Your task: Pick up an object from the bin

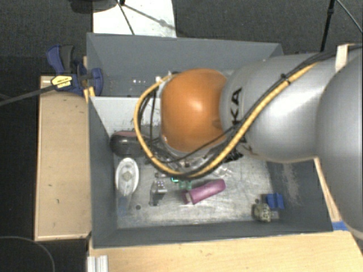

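Orange rounded cover (190,115) on the wrist of the silver arm (283,112) hangs over the middle of the grey metal bin (105,169), w/ a yellow-and-black cable (249,120) looped round it. The gripper (190,168) is tucked under that cover, over the bin floor nr its centre. Only a bit of its metal body shows below the orange edge, so can't tell if the claw is spread, pressed together or pinching anything. Nearest thing: a mauve plastic cylinder (204,191) lying flat just below the gripper in the pic, right end tilted up a little. Just left of it, not touching, a small dark metal piece (157,192). Further left a white oval plastic thing (126,175) lies nr the left wall, w/ a dark grey rounded thing (123,144) above it, by the cable loop. Well apart, nr the bin's lower right corner, a small blue block (275,200) touches a brassy grey lump (262,211).
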